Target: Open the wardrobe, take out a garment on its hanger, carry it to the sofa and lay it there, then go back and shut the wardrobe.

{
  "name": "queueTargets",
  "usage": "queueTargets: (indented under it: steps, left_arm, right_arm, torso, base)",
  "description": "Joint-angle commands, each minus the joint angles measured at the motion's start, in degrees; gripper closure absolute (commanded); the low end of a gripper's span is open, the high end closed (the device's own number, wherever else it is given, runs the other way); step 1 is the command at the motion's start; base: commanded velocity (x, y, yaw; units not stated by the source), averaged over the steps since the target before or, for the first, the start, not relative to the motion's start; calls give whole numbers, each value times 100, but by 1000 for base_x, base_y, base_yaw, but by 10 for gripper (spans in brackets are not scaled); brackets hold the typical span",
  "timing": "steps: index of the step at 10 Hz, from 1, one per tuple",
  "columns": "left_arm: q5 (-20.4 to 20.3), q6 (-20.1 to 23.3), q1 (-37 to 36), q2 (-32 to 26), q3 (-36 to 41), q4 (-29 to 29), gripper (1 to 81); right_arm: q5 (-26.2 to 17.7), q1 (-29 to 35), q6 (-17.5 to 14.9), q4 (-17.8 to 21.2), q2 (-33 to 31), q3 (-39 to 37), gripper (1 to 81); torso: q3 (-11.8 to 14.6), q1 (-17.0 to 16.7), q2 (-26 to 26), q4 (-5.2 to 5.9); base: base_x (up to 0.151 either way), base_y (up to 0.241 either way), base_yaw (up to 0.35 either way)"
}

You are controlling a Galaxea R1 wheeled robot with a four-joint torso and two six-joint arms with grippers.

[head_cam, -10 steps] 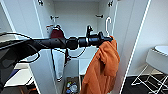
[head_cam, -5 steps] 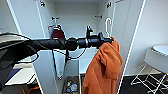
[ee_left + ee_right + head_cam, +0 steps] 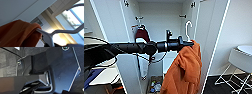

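Little has shifted: garment [image 3: 185,67] hangs off hanger [image 3: 188,29], clear of wardrobe [image 3: 214,37]. My left gripper [image 3: 190,43] pinches the hanger's neck; cloth soft, light, slips easily.

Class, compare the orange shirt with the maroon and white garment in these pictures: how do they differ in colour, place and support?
The soft bright orange shirt is one plain colour; the maroon garment with white sleeves has two. The orange shirt hangs in front of the open white wardrobe, at the left pincer; the maroon garment hangs inside. The orange shirt's thin white hanger has its hook free of any rail. Both droop from hangers.
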Motion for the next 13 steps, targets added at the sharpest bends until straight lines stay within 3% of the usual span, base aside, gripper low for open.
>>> queueTargets:
  steps: [1,5,13]
  left_arm:
    - [-809,63,-532,-687,567,338,811]
    - [-818,45,-57,-1283,892,611,811]
    - [-809,63,304,-1592,1192,752,811]
  right_arm:
    - [-319,196,-39,-6,86,78,10]
    - [-310,196,-39,-6,86,78,10]
    - [-239,187,-30,-6,86,78,10]
  torso:
    - [0,0,0,0]
    - [0,0,-2,0]
    - [0,0,0,0]
  base:
    - [0,0,0]
    - [0,0,0]
    - [0,0,0]
